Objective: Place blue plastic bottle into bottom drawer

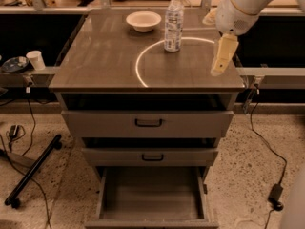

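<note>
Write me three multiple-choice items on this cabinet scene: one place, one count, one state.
1. The gripper is: A) above the cabinet top's right side, clear of the blue plastic bottle; B) near the floor; C) left of the cabinet.
2. Drawers showing dark handles: A) one; B) two; C) three.
3. The bottom drawer is: A) shut; B) pulled open; C) missing.
Answers: 1 A, it hangs right of the upright bottle; 2 B, only the upper two drawers show handles; 3 B, its bare interior shows.
</note>
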`<state>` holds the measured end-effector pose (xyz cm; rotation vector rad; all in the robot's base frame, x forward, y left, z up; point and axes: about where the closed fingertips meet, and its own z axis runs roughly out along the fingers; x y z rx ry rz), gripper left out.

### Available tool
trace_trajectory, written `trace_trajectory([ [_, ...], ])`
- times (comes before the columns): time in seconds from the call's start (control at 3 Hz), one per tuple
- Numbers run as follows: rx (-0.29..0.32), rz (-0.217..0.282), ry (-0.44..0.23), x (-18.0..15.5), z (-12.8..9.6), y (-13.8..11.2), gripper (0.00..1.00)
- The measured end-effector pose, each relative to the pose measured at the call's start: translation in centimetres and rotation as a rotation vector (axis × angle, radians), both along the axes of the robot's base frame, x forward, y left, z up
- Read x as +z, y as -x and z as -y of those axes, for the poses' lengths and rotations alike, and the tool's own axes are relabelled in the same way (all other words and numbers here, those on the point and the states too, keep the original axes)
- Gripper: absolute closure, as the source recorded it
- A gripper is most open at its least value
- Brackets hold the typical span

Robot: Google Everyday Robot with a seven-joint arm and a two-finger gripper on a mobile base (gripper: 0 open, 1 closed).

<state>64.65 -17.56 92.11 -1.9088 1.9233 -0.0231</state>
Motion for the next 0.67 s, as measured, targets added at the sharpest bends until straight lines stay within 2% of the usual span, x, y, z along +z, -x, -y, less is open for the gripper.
trace_trajectory([
  [0.33,0.002,0.045,0.018,0.58,-0.43,-5.23,0.0],
  [0.67,0.002,0.045,0.018,0.58,-0.43,-5.23,0.0],
])
